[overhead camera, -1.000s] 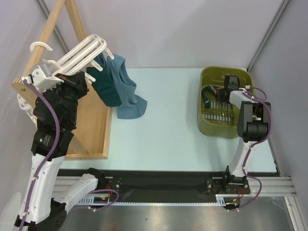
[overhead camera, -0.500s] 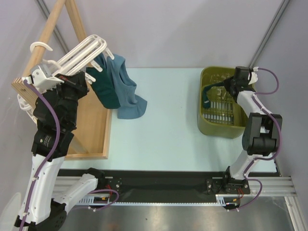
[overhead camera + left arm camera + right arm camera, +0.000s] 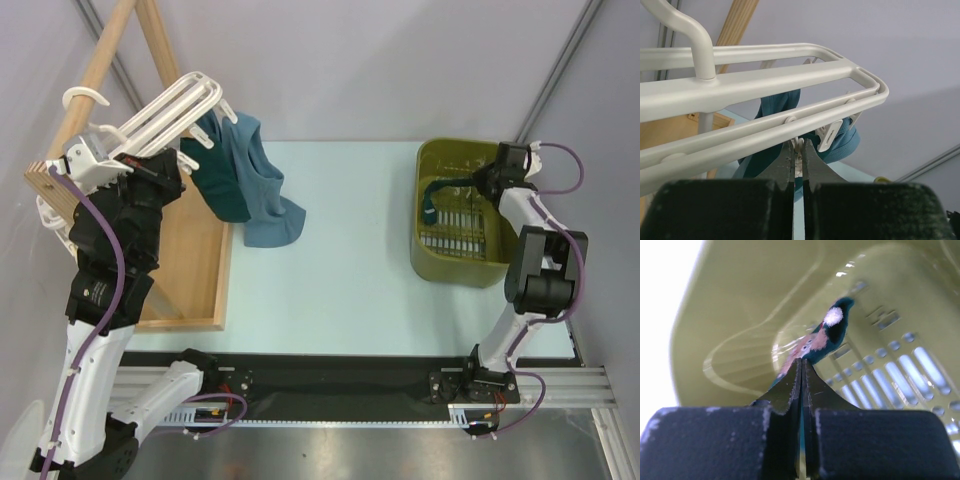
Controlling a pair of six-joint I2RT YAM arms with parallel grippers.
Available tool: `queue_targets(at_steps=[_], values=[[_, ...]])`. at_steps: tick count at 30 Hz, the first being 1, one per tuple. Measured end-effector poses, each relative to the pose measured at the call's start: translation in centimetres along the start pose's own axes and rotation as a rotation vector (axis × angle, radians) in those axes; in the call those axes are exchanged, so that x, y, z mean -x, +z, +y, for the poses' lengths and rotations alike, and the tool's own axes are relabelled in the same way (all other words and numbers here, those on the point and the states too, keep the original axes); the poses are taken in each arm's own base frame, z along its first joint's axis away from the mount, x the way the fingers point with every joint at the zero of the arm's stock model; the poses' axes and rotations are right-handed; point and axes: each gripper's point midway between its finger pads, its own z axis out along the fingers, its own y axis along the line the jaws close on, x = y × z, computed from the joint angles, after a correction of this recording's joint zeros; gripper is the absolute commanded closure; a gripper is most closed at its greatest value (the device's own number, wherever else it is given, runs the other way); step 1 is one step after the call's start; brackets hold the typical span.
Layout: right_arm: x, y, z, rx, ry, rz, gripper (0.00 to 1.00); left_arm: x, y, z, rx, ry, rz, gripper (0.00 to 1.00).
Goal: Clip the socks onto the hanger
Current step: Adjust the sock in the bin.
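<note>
Right gripper [image 3: 801, 361] clamped on dark teal patterned sock [image 3: 832, 331] above far-right olive slotted basket [image 3: 424, 252] | left gripper [image 3: 799, 151] pinching small white clip [image 3: 799, 143] of white plastic bar-frame hanger [image 3: 765, 80] | we should lift slowly, avoiding snags.

At far left the white hanger [image 3: 178, 103] juts out over the wooden rack [image 3: 195, 270], a teal sock [image 3: 220, 190] and a steel-blue sock [image 3: 265, 195] hanging from it, with the left gripper [image 3: 115, 150] at its near end. At right, the right gripper [image 3: 488, 180] holds a dark sock [image 3: 438, 188] — stretched above the olive basket [image 3: 445, 268].
</note>
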Motion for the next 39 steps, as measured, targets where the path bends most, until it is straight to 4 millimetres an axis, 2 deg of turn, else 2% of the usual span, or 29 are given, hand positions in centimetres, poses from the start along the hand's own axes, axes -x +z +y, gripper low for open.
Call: queue_targets(at_steps=[4, 6, 10, 11, 14, 16, 17, 26, 28, 30, 36, 39], values=[[-2.0, 3.1, -2.5, -0.061, 0.001, 0.05, 0.94, 0.0, 0.0, 0.0, 0.0, 0.001, 0.0, 1.0], [-2.9, 4.2, -3.6, -0.089, -0.004, 0.066, 0.83, 0.0, 0.0, 0.0, 0.0, 0.001, 0.0, 1.0], [-2.2, 4.9, -2.9, -0.079, 0.017, 0.048, 0.72, 0.0, 0.0, 0.0, 0.0, 0.001, 0.0, 1.0], [-2.0, 5.1, -2.6, -0.074, 0.025, 0.045, 0.66, 0.0, 0.0, 0.0, 0.0, 0.001, 0.0, 1.0], [-1.9, 5.7, -2.4, -0.065, 0.044, 0.043, 0.62, 0.0, 0.0, 0.0, 0.0, 0.001, 0.0, 1.0], [-1.8, 5.9, -2.2, -0.057, 0.058, 0.042, 0.59, 0.0, 0.0, 0.0, 0.0, 0.001, 0.0, 1.0], [-1.8, 5.9, -2.1, -0.054, 0.064, 0.043, 0.54, 0.0, 0.0, 0.0, 0.0, 0.001, 0.0, 1.0], [-1.9, 5.7, -2.1, -0.087, 0.07, 0.038, 0.45, 0.0, 0.0, 0.0, 0.0, 0.001, 0.0, 1.0], [-2.2, 5.6, -2.4, -0.112, 0.046, 0.031, 0.37, 0.0, 0.0, 0.0, 0.0, 0.001, 0.0, 1.0], [-2.7, 5.5, -2.7, -0.143, 0.003, 0.019, 0.34, 0.0, 0.0, 0.0, 0.0, 0.002, 0.001, 1.0], [-4.4, 4.6, -2.5, -0.209, -0.137, 0.026, 0.35, 0.0, 0.0, 0.0, 0.0, 0.001, 0.001, 1.0], [-4.5, 4.0, -1.4, -0.222, -0.204, 0.023, 0.38, 0.0, 0.0, 0.0, -0.001, 0.001, 0.001, 1.0]])
